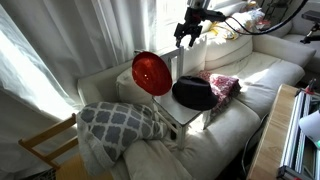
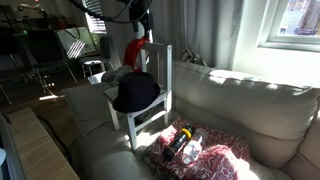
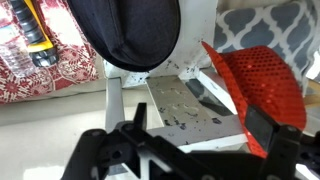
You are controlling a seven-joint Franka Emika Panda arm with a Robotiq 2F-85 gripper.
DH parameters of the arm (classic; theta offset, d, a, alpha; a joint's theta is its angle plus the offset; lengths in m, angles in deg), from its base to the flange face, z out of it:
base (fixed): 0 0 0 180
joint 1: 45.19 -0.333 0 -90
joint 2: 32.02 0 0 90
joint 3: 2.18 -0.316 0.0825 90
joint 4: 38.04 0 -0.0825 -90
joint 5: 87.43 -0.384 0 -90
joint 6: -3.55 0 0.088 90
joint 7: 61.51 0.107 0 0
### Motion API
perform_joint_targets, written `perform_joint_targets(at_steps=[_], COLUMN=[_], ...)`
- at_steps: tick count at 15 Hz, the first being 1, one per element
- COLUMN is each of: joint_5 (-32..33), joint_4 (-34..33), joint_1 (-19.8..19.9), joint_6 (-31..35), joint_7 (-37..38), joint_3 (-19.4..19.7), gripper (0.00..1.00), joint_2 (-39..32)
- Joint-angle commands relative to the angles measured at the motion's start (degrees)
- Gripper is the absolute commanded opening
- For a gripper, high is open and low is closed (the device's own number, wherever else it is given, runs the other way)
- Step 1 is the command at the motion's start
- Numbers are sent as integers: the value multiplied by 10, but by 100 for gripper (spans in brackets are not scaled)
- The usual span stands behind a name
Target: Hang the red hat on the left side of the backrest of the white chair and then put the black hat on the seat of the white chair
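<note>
Hand (image 1: 188, 38) hangs above the white chair (image 2: 150, 113), fingers apart, gripping nothing. Red hat (image 1: 151, 72) hangs on a post of the backrest (image 1: 174, 62). Black hat (image 1: 194, 93) lies on the seat (image 3: 190, 105). The chair stands mid-sofa (image 2: 240, 110), clear of the front edge.

Risks: the sofa is soft cushion, so a knock from the hand could rock the chair and shed the red hat. The black brim appears to overhang the seat.

Red hat: shiny sequins, domed crown with a brim. Black hat: matte, soft, domed. Seat: flat painted wood, scuffed.
</note>
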Motion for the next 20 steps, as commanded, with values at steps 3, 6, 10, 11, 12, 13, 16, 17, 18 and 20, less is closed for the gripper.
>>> perform_joint_targets(at_steps=[3, 6, 10, 11, 12, 13, 16, 17, 18, 20], joint_5=[-66, -50, -47, -45, -45, -49, -49, -49, -49, -49], joint_4=[-30, -59, -90, -93, -96, -92, -96, -96, -96, -96], joint_1=[-23, -33, -44, -48, -51, -54, -59, -60, -61, -61], joint_6=[-181, -271, -337, -343, -346, -330, -334, -334, -334, -334], joint_7=[-153, -182, -204, -205, -209, -199, -200, -200, -200, -200], joint_3=[113, 171, 214, 220, 225, 227, 232, 232, 232, 233], gripper=[100, 100, 100, 100, 100, 100, 100, 100, 100, 100], joint_2=[67, 86, 93, 93, 94, 93, 93, 93, 93, 93])
